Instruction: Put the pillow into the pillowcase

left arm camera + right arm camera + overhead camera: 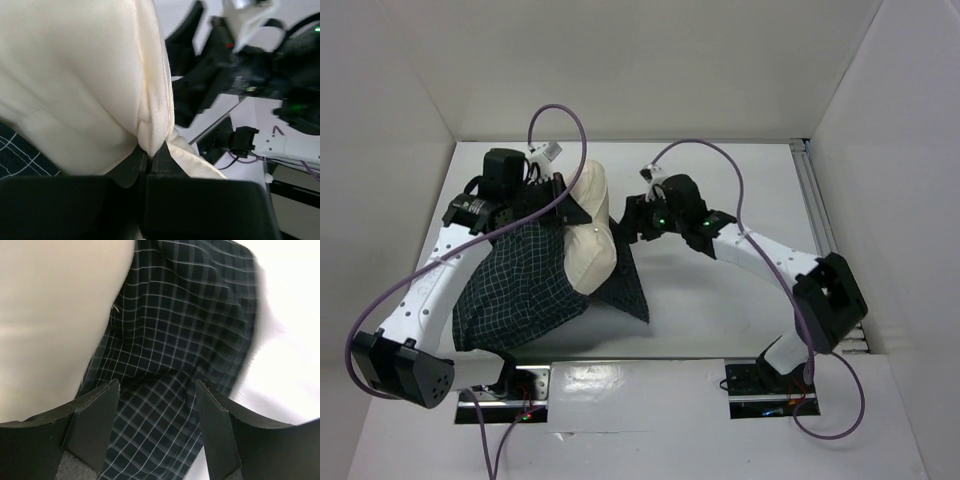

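The cream pillow (590,235) is held up over the dark checked pillowcase (520,285) on the left half of the table. My left gripper (568,205) is shut on the pillow's seam edge; the left wrist view shows the pillow (75,85) pinched between the closed jaws of the left gripper (148,155). My right gripper (630,220) is open beside the pillow's right side. In the right wrist view the right gripper (157,390) hovers over the pillowcase (185,335), with the pillow (55,315) to its left.
White walls enclose the table on three sides. A metal rail (815,200) runs along the right edge. Purple cables (560,125) loop above both arms. The arm bases (640,385) sit at the near edge.
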Robot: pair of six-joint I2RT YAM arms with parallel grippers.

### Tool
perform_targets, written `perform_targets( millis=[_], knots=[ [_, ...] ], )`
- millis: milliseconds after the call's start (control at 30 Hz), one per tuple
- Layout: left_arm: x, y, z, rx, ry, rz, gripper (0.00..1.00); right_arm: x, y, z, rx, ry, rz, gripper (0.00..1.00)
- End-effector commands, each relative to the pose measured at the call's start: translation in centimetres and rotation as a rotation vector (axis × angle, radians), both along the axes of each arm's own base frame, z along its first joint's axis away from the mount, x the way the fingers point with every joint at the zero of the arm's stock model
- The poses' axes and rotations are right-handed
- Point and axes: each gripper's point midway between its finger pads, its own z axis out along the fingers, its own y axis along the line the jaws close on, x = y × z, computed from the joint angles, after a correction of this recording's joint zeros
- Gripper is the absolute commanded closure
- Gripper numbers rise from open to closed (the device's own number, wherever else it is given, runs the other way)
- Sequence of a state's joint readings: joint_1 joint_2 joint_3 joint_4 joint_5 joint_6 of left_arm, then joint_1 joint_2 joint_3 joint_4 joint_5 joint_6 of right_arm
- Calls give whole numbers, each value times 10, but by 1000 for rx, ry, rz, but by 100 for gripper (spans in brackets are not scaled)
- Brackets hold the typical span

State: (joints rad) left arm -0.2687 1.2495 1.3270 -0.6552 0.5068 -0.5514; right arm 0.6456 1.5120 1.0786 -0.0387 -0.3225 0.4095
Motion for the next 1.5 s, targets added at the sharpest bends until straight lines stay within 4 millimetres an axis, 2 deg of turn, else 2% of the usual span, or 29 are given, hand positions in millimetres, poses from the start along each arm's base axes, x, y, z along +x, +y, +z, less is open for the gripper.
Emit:
perform_targets(
  millis=[0,67,233,267,300,333,367,433,500,533,567,600,667,700,733,767,800,833,900,1033,1133,1167,1200,1233,1300,1333,1367,1400,1467],
  knots=[
    [-8,-5,43,-117,-144,-109,100,-4,55,23,93,-41,122,29],
    [-7,0,50,-132,-169,-107,100,-3,73,2,98,7,163,25],
    [-8,7,62,-164,-192,-95,100,-23,109,-17,169,90,246,19],
    [-8,8,63,-169,-191,-96,100,-19,121,-24,170,90,259,19],
    [-9,9,67,-172,-212,-98,100,-27,134,-27,170,102,281,19],
    [-12,7,65,-184,-193,-106,100,-24,146,-19,190,96,289,19],
    [-13,6,67,-192,-202,-119,100,-21,154,-33,180,111,272,22],
    [-15,7,67,-203,-200,-120,100,-14,163,-41,175,118,212,37],
    [-15,7,63,-203,-190,-119,100,-2,162,-52,144,126,146,66],
    [-16,6,60,-206,-180,-126,100,16,152,-58,119,123,54,97],
    [-14,8,60,-206,-180,-118,100,20,140,-57,95,125,9,100],
    [-15,8,57,-205,-171,-117,100,27,131,-53,93,111,-28,100],
    [-12,13,53,-201,-170,-108,100,42,93,-45,49,71,-132,100],
    [-12,18,42,-190,-142,-95,100,54,51,-33,9,30,-220,100],
    [-12,18,42,-190,-141,-95,100,55,51,-33,8,30,-220,100],
    [-11,22,34,-187,-130,-92,100,58,37,-29,-1,16,-248,100],
    [-14,21,29,-193,-113,-101,100,66,12,-34,-31,12,-292,100],
    [-10,24,22,-192,-91,-88,100,65,-2,-22,-24,6,-314,100],
    [-7,23,12,-197,-71,-83,100,72,-29,-20,-45,-6,-335,100],
    [2,24,1,-204,-57,-83,100,63,-62,-30,-89,19,-359,100],
    [4,25,3,-214,-54,-89,100,51,-48,-20,-19,26,-267,100],
    [4,25,3,-214,-54,-89,100,49,-35,-8,39,3,-223,100],
    [3,23,5,-223,-64,-103,100,44,-22,-8,69,16,-181,100],
    [0,21,11,-240,-64,-119,100,26,3,-4,124,47,-88,97],
    [-5,21,23,-263,-97,-136,100,20,34,2,198,38,-3,80],
    [-10,19,36,-277,-126,-165,100,6,53,4,226,60,64,71],
    [-12,22,45,-282,-151,-168,100,8,65,14,250,31,85,53],
    [-12,24,50,-293,-155,-167,100,7,75,5,246,51,96,48],
    [-20,26,69,-329,-179,-205,100,-3,96,13,266,34,149,40]
  ],
)
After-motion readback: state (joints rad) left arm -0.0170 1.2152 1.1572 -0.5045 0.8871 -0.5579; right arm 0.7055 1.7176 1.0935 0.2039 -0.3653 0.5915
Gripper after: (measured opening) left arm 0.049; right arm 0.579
